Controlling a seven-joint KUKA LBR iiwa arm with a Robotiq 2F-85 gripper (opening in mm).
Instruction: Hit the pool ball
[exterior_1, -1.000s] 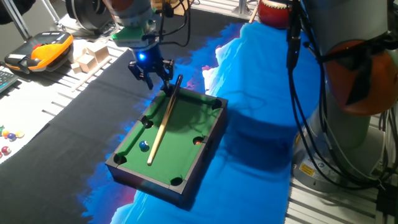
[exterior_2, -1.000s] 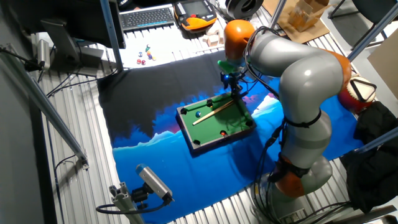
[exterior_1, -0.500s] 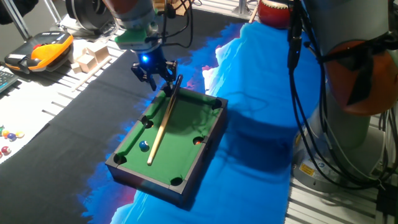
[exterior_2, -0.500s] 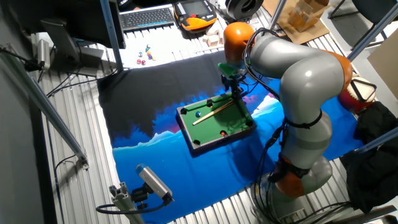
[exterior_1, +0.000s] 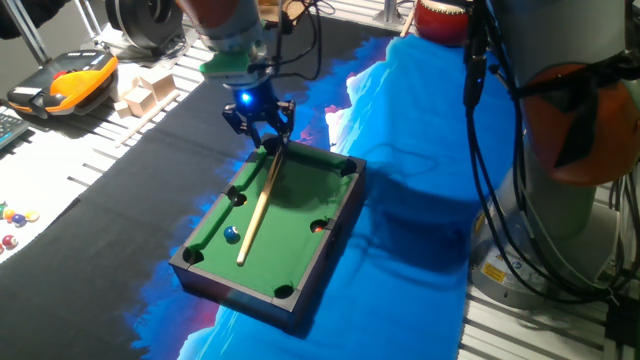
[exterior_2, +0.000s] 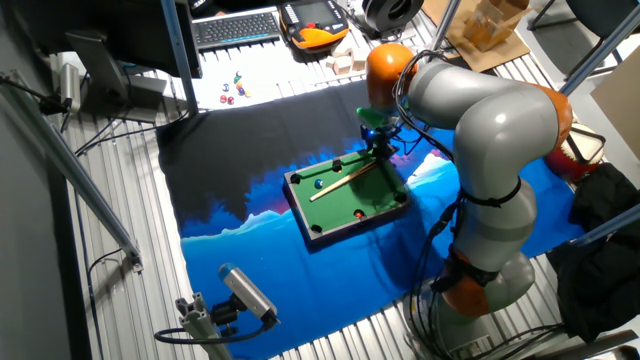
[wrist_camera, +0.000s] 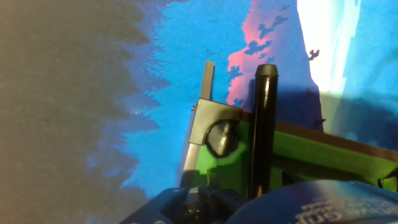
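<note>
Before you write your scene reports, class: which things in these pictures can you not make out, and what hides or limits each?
- Hand on the cue's butt: the close fixed view shows it open, not gripping; the hand view cuts off the fingers at the bottom edge.
- Pool ball: outside the hand view; a mere speck in the other fixed view.
- Gap between cue tip and pool ball: too small to judge.
- Orange ball: half hidden in a pocket.

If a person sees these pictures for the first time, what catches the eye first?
The miniature pool table with green felt, on a bright blue cloth. A wooden cue lies slanted across it, its tip near the small blue pool ball. The gripper, lit blue, hovers over the cue's dark butt end at the far rim.
</note>
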